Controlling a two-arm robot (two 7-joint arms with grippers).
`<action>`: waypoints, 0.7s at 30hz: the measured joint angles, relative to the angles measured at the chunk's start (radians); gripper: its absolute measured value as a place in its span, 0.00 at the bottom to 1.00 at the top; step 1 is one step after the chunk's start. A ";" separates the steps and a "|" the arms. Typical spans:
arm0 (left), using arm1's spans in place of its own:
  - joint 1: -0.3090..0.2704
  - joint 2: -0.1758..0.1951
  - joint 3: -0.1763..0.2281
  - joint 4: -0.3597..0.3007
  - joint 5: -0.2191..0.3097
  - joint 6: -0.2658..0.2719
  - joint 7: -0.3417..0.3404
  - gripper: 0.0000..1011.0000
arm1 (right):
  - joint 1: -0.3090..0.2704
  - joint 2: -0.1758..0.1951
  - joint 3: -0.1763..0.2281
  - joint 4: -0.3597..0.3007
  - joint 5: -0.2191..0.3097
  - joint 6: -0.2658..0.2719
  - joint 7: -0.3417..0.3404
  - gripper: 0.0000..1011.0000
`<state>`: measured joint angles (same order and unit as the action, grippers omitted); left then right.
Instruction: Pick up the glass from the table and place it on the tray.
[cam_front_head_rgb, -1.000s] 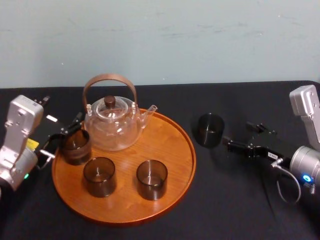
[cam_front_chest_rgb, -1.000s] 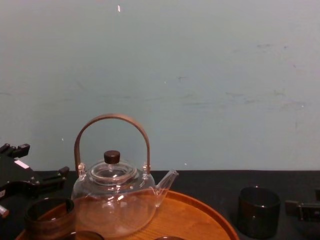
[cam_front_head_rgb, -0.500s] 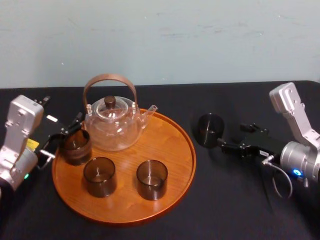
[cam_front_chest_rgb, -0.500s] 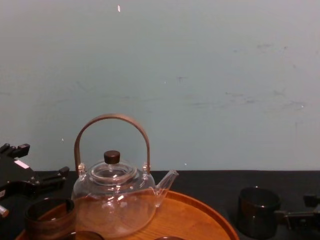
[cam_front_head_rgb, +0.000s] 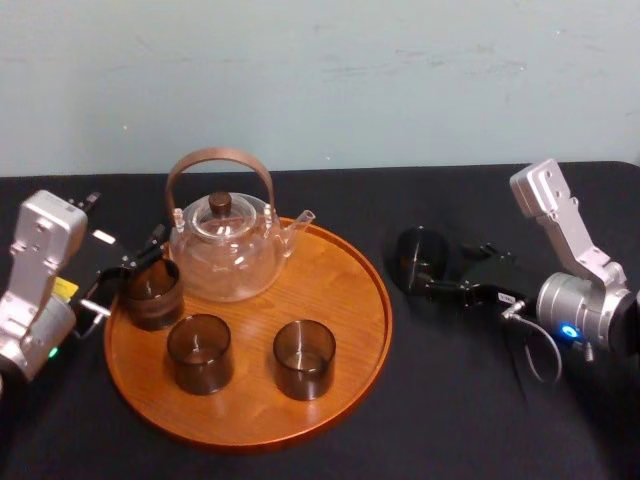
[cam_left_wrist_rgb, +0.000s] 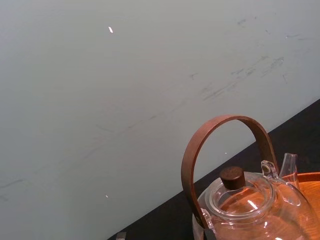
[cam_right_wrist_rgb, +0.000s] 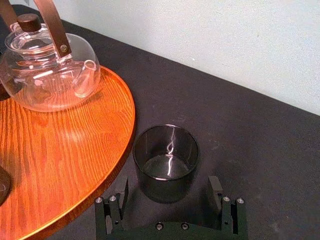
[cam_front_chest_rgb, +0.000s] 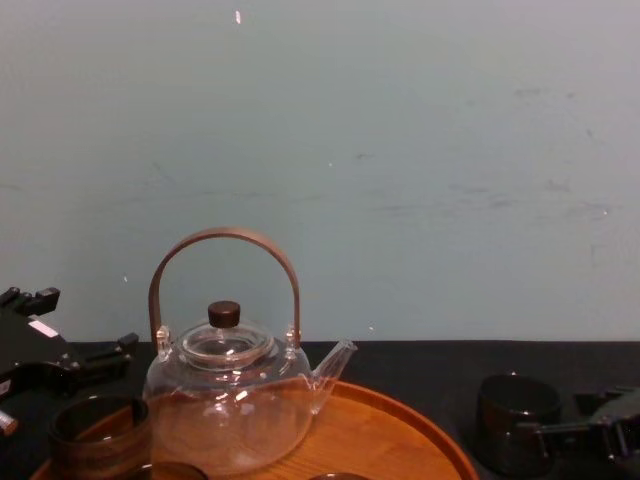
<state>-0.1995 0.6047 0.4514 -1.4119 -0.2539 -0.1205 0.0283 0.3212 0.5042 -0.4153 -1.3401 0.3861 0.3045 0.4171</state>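
black table (cam_front_head_rgb: 470, 400) carries everything. right gripper (cam_right_wrist_rgb: 167, 189) is spread, a finger either side of the glass (cam_right_wrist_rgb: 165, 162), contact unclear; the head view barely separates dark glass from dark table. glass stands just right of the tray (cam_front_head_rgb: 340, 290), off it. teapot (cam_front_head_rgb: 222, 250) on the tray's far side; left gripper (cam_front_head_rgb: 125, 270) beside its left rim.
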 joint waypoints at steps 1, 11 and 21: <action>0.000 0.000 0.000 0.000 0.000 0.000 0.000 0.99 | 0.003 -0.003 -0.001 0.004 -0.003 -0.001 0.002 0.99; 0.000 0.000 0.000 0.000 0.000 0.000 0.000 0.99 | 0.033 -0.033 -0.010 0.046 -0.026 -0.004 0.018 0.99; 0.000 0.000 0.000 0.000 0.000 0.000 0.000 0.99 | 0.054 -0.058 -0.009 0.083 -0.044 -0.006 0.014 0.99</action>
<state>-0.1995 0.6047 0.4514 -1.4119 -0.2540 -0.1205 0.0283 0.3757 0.4459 -0.4245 -1.2572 0.3424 0.2989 0.4312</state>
